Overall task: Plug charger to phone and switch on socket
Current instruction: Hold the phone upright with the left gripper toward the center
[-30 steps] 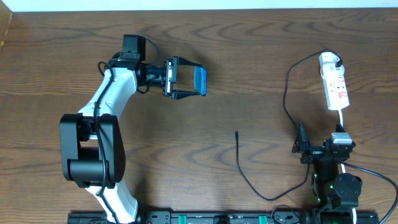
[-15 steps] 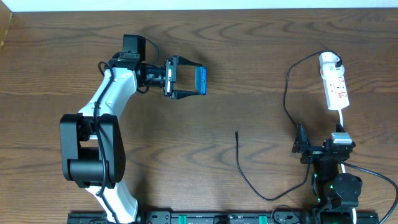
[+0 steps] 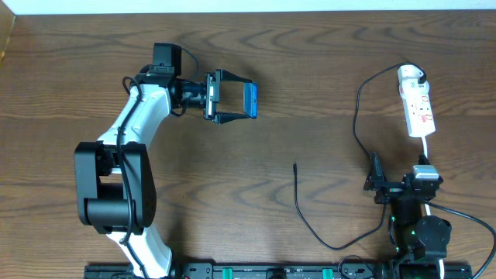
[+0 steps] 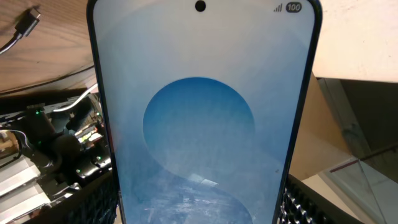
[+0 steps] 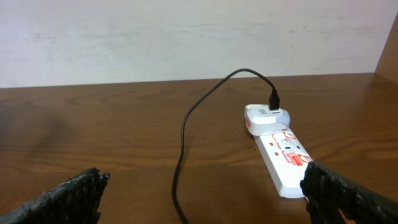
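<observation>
Dark wood bench (image 3: 232, 178). Lower right: right gripper (image 5: 205, 190) spread wide, empty. Centre: charger (image 3: 298, 203) tip lying loose. Upper left: left gripper (image 3: 242, 100) clamped on phone (image 4: 199, 124), steady, likely posed for plugging. Upper right: socket (image 3: 418, 108) untouched.

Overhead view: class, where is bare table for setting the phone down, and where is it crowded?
Bare: the middle between the phone and the charger tip, and the far-left edge beside the left arm. Crowded: the right, where its cable loops past the socket and right arm.
</observation>
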